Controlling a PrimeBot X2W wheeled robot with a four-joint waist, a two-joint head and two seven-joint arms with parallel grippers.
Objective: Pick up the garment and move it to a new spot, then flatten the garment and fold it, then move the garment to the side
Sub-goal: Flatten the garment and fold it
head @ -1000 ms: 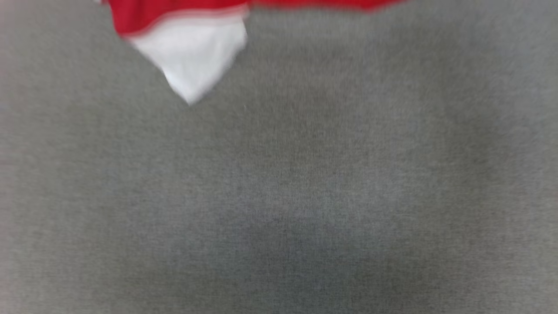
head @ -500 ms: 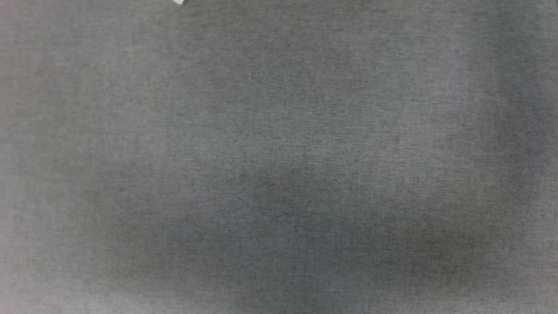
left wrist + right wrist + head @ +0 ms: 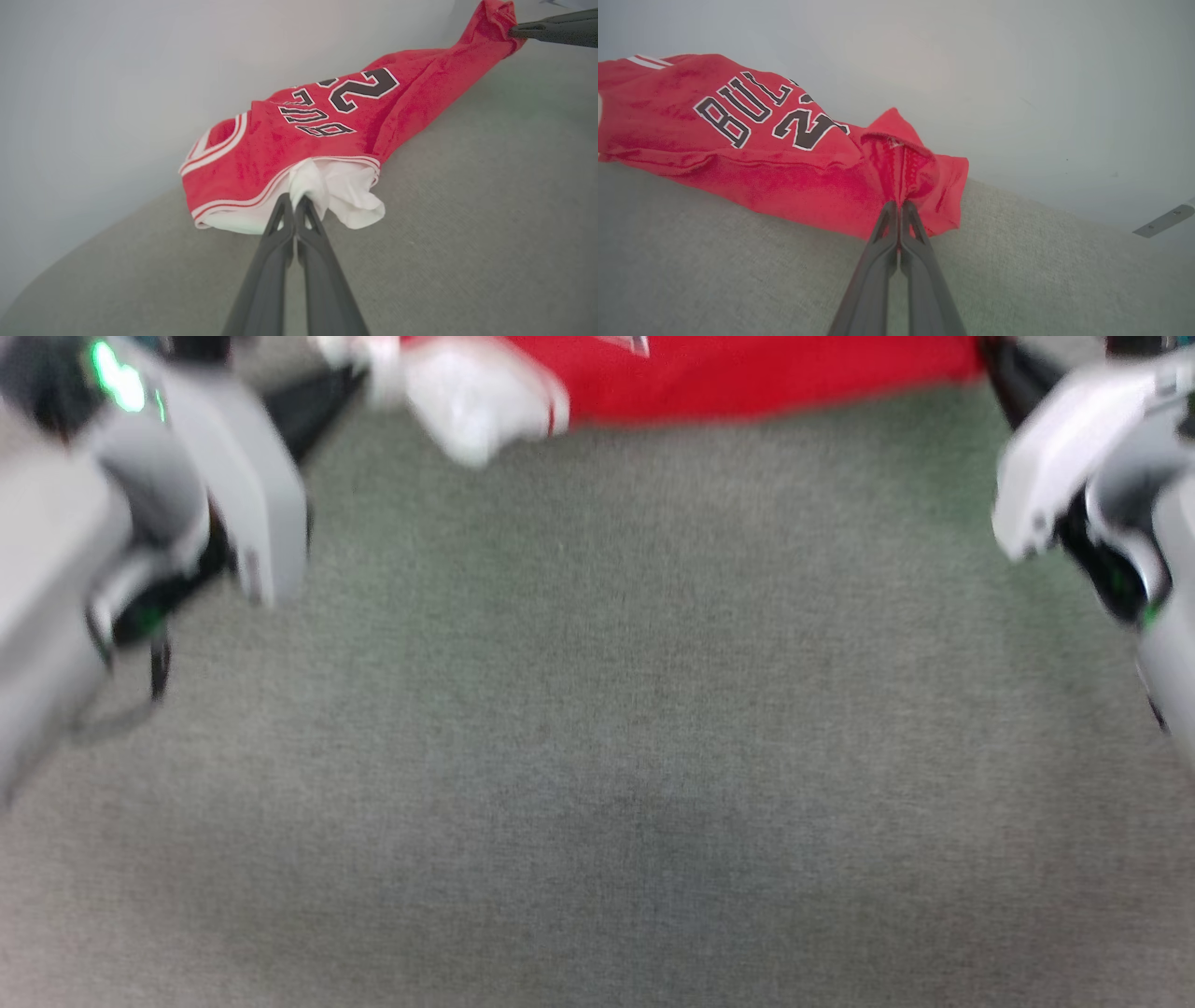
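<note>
The garment is stretching lettering-up along the counter's far edge. You're clamping its white sleeve in the left gripper and a red hem corner in the right gripper. The head camera is swinging back off bare counter, so flattening is probably starting.

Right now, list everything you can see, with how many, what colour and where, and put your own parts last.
garment: one, red and white with black white-edged lettering, stretched between both grippers on the grey surface, lettering up.
grey surface: one, grey fabric, beneath the garment.
pale backdrop: one, whitish, behind the surface.
metal strip: one, grey, far right of the right wrist view.
left gripper: one, dark, shut on the white sleeve.
right gripper: one, dark, shut on a red corner of the garment.
</note>
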